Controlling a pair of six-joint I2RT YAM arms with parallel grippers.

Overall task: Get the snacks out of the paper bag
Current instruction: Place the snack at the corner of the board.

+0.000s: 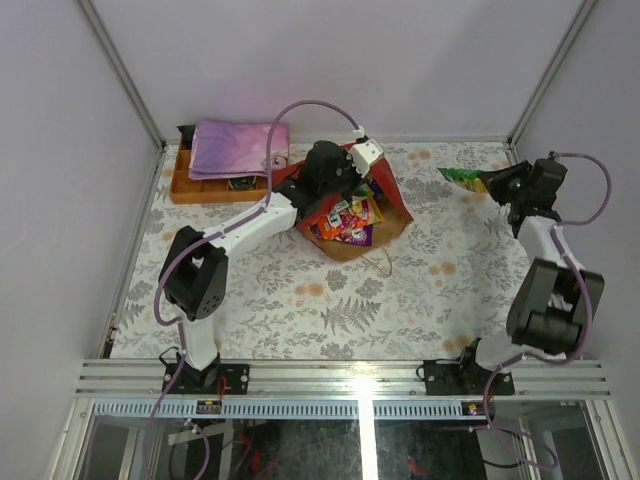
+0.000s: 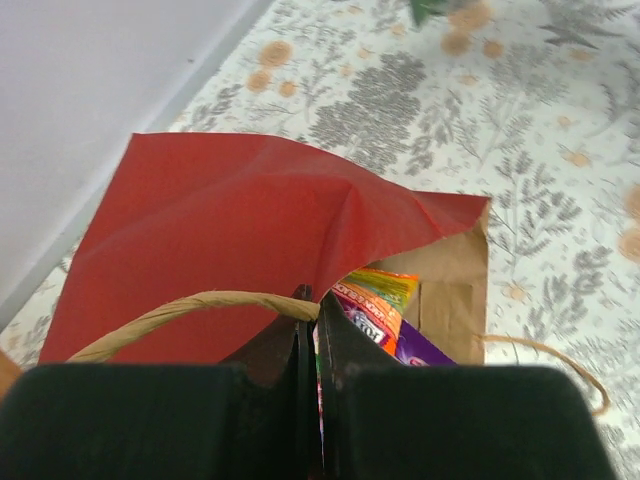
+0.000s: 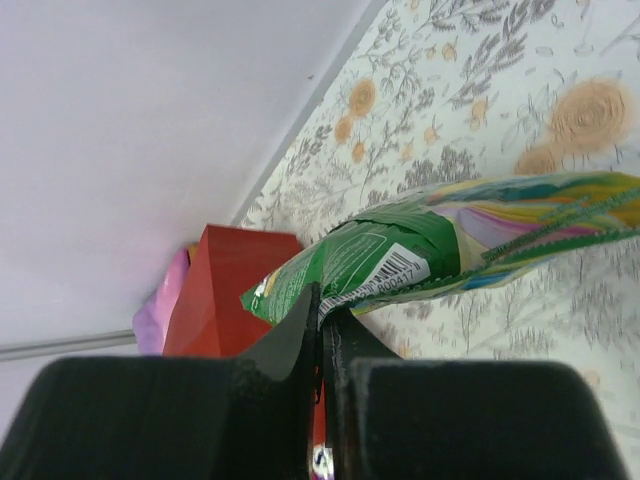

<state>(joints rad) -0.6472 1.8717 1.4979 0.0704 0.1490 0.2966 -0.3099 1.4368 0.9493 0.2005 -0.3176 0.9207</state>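
Your left claw (image 2: 310,303) was clamped fully shut on the upper lip of the red-and-brown paper bag (image 2: 230,220), its two dark fingers pressed together where the tan paper loop handle (image 2: 170,314) met the rim; whether the handle itself was caught in the pinch could not be told. The bag lay on its side at the far middle of the floral-printed tablecloth (image 1: 330,300), mouth turned toward the near edge, red flap raised. Inside the mouth sat a heap of bright snack packets (image 1: 345,220) in orange, yellow and purple, resting on the brown inner wall.

Far to the right, your right claw (image 3: 320,300) was closed tight on one end of a green glossy snack packet (image 3: 380,255), barcode facing the wrist camera, the rest of the packet stretching away over the cloth. That packet was well apart from the bag, near the far right corner.

At the far left, just beside the bag, stood a shallow wooden box (image 1: 195,188) with a pink-purple folded cloth (image 1: 235,148) lying on it.
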